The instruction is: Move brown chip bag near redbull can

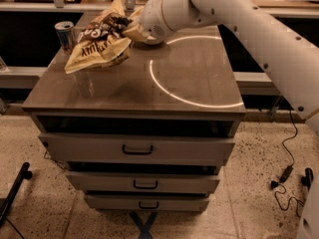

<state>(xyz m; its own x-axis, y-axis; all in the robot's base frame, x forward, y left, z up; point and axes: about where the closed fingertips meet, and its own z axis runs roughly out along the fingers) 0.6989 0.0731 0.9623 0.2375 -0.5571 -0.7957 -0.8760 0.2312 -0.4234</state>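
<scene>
The brown chip bag [99, 45] is a crumpled dark brown and tan foil bag at the back left of the cabinet top [124, 91]. Its lower edge hangs over or rests on the surface. The redbull can [65, 35] stands upright just to its left, close to the bag's edge, at the back left corner. My gripper [131, 30] is at the bag's upper right end and is shut on it. The white arm reaches in from the upper right.
A bright ring of light [195, 73] lies on the right half of the cabinet top. Below the top are three drawers with dark handles [137, 150]. A shelf with items runs behind the cabinet. A cable [286, 173] lies on the floor at the right.
</scene>
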